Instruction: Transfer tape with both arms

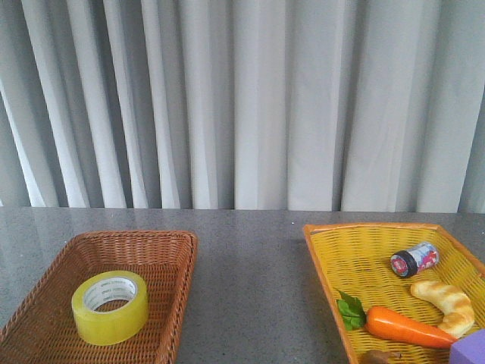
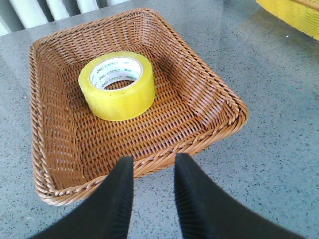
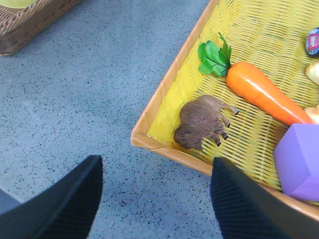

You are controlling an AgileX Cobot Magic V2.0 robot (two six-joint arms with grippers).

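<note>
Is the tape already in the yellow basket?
No, the tape lies flat in the brown basket, apart from the yellow basket on the right.

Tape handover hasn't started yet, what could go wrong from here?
1. The wide yellow roll of packing tape lies flat in the brown wicker basket; the left gripper looks narrowly open and may not span it, so it may need to pinch the roll's wall.
2. Descending fingers could catch the basket's rim.
3. The yellow wicker tray already holds a carrot, a brown animal figure and a purple block, so a drop there could knock them.
</note>
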